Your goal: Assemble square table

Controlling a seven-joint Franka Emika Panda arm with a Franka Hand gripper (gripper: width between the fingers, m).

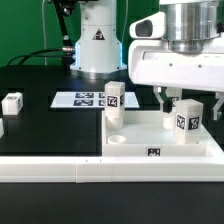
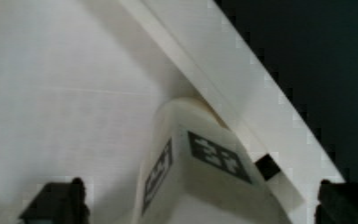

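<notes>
The white square tabletop (image 1: 135, 145) lies at the exterior view's right, rim up, with a tag on its front side. One tagged white leg (image 1: 113, 98) stands upright at its far left corner. A second tagged leg (image 1: 186, 118) stands at the near right corner, close to the raised rim (image 2: 202, 60). My gripper (image 1: 189, 101) hangs over this leg with its jaws wide apart on either side of it. In the wrist view the leg (image 2: 202, 160) sits between the fingers (image 2: 55, 200) with a gap on each side. My gripper (image 2: 194, 205) is open.
Another loose leg (image 1: 12, 103) lies on the black table at the exterior view's left, and a further one (image 1: 1, 128) is cut off by the edge. The marker board (image 1: 85, 99) lies behind. The long white border wall (image 1: 60, 168) runs along the front. The robot base (image 1: 97, 45) stands at the back.
</notes>
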